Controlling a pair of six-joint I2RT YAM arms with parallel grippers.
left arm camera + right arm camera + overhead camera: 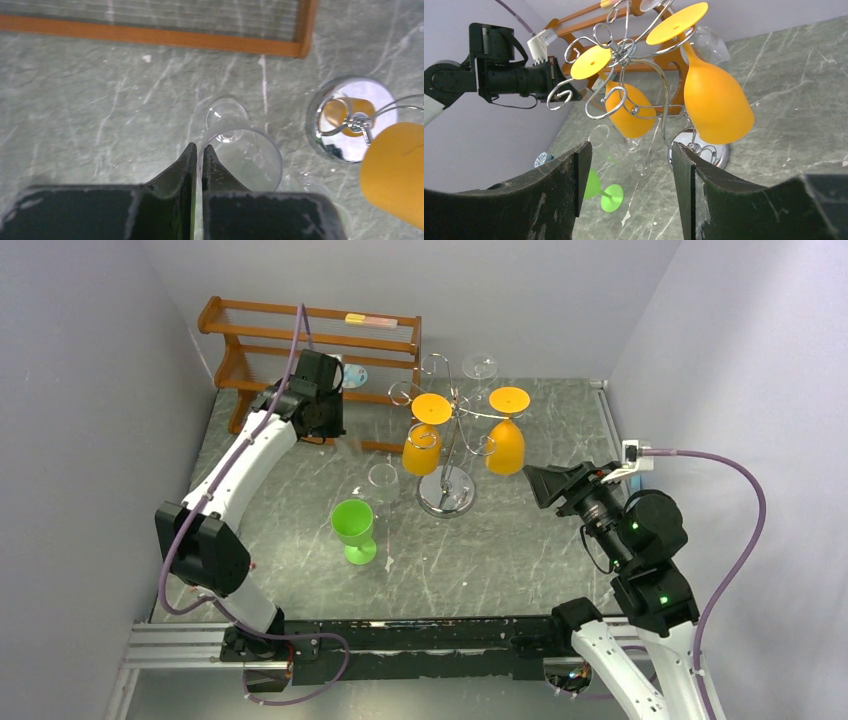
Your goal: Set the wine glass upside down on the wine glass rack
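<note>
**Open up before you go down for the clear glass**

You are holding the wine glass by its rim in the left gripper (200, 148). Its two fingers are pressing almost together, with only a thin slit between them, and they are gripping the rim. The wine glass is standing upright on the table (520, 560), mouth up. It is just beside the wine glass rack (446, 492) and near a green glass (354, 525). In the wrist view the fingertips are overlapping the near rim. The top view is showing the gripper at the glass, toward the wooden shelf (300, 340), so I am judging this as a hold, not an approach.

To do it well, you are parting the fingers first. Then you are descending so that they are straddling the stem or the bowl wall rather than knocking the rim. Thin clear glass is likely tipping easily, and the green glass is sitting close enough to be nudged. Gripping low, near the stem, is leaving you room to turn the glass over. From there you are sliding the stem into a free curl (560, 95) with the foot resting on top, as the two orange glasses (507, 445) are hanging now.

The right gripper (629, 150) is part open, facing the rack from the other side. You are wanting it well away from the orange bowls unless you are planning a handover.
</note>
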